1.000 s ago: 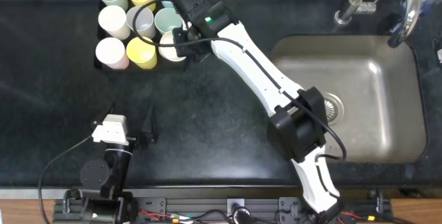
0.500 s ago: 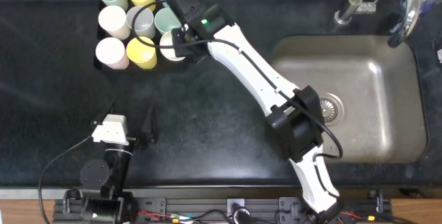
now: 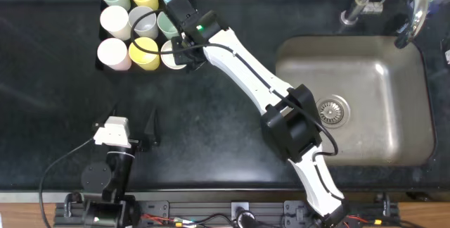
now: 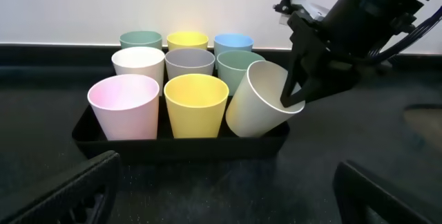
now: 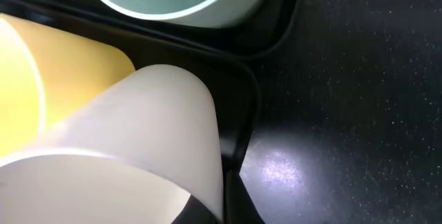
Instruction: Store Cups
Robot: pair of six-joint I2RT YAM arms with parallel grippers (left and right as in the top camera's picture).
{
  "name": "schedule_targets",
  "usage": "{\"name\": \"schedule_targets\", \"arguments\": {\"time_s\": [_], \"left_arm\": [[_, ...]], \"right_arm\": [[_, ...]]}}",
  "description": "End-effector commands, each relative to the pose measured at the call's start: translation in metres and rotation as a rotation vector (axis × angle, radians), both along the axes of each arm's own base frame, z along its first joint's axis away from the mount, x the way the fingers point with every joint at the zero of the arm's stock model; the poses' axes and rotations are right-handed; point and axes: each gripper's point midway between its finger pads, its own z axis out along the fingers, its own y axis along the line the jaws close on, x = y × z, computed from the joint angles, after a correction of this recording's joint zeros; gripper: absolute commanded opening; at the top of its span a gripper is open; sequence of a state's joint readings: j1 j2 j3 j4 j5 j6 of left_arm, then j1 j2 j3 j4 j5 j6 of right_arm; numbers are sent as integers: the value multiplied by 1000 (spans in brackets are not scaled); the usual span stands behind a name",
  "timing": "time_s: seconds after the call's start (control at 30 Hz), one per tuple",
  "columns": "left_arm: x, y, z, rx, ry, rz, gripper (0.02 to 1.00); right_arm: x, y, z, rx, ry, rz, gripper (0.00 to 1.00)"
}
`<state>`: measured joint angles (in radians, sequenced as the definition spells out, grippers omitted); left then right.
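Observation:
A black tray (image 3: 98,43) at the counter's back left holds several cups in pink, yellow, white, grey, green and blue. My right gripper (image 3: 181,45) is shut on the rim of a cream cup (image 3: 171,55). That cream cup (image 4: 257,101) leans in the tray's (image 4: 179,145) front right slot, beside a yellow cup (image 4: 196,103), with the right gripper (image 4: 293,99) pinching its upper edge. Close up, the cream cup (image 5: 138,137) lies against the yellow cup (image 5: 41,58) and the tray rim (image 5: 243,113). My left gripper (image 3: 133,120) rests open near the front left, facing the tray.
A steel sink (image 3: 351,94) with a faucet (image 3: 365,3) takes up the right side. The black counter (image 3: 211,129) between the tray and the arm bases is bare. The right arm stretches diagonally across the middle.
The right gripper has shifted slightly toward the front with the cream cup, bringing it lower into the tray's front right slot. The left arm has not moved.

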<state>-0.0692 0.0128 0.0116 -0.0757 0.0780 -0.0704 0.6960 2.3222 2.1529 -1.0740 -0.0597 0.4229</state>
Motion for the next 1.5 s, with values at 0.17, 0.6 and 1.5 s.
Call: {"name": "schedule_targets", "arguments": {"time_s": [0.17,0.6,1.5], "left_arm": [[0,2,0,18,-8,8,1000],[0,2,0,18,-8,8,1000],[0,2,0,18,-8,8,1000]], "right_arm": [[2,2,-1,-3,-7,-11,69],[3,-1,22,22,-37,-17,489],[-45,-275,208,-59,-423,-184,952]]}}
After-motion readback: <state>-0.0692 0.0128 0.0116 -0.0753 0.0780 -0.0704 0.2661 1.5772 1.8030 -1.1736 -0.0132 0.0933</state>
